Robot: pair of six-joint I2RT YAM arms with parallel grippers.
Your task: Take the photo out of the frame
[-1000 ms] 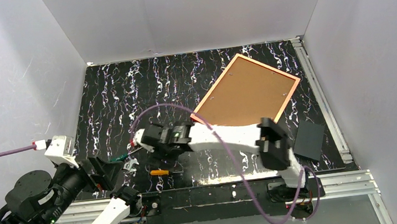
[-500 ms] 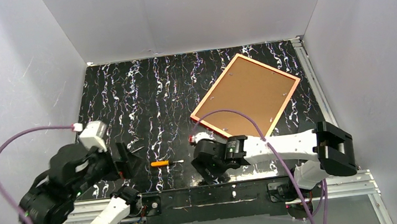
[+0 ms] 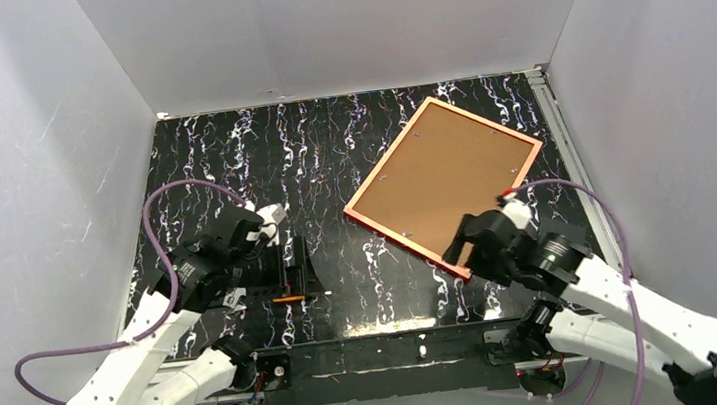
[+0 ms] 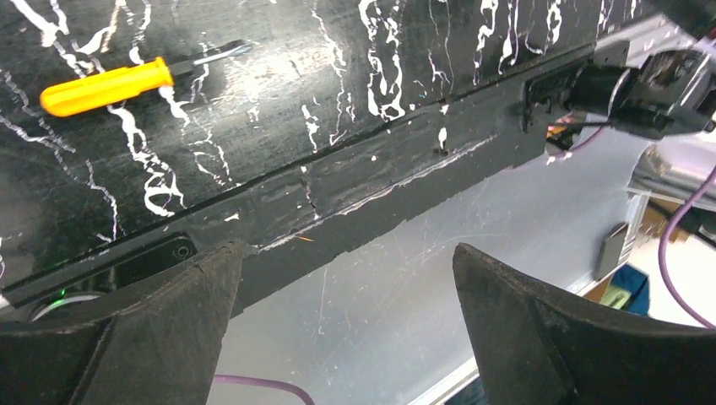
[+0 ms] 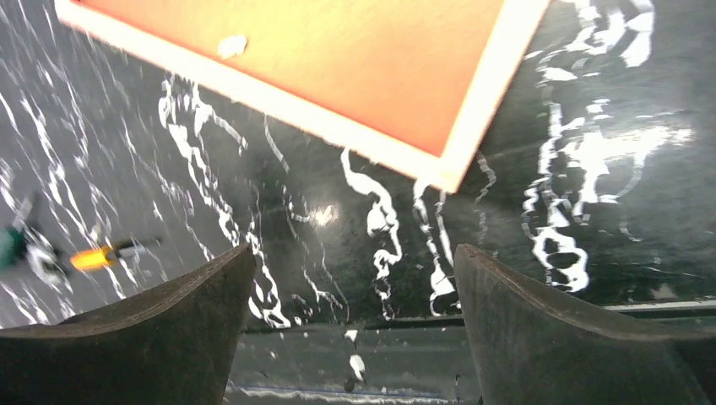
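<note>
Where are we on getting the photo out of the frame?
Done: nothing that shows; the frame lies face down with its brown backing board in place, photo hidden. In hand: nothing; the left tool hangs open near the orange screwdriver, the right tool open by the frame's near corner. Left: free the backing, lift it, take out the photo.

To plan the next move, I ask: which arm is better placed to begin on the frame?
Right. The right gripper, open, hovers beside the frame's near corner. The left gripper, also open, is by the screwdriver, far from the frame.
</note>
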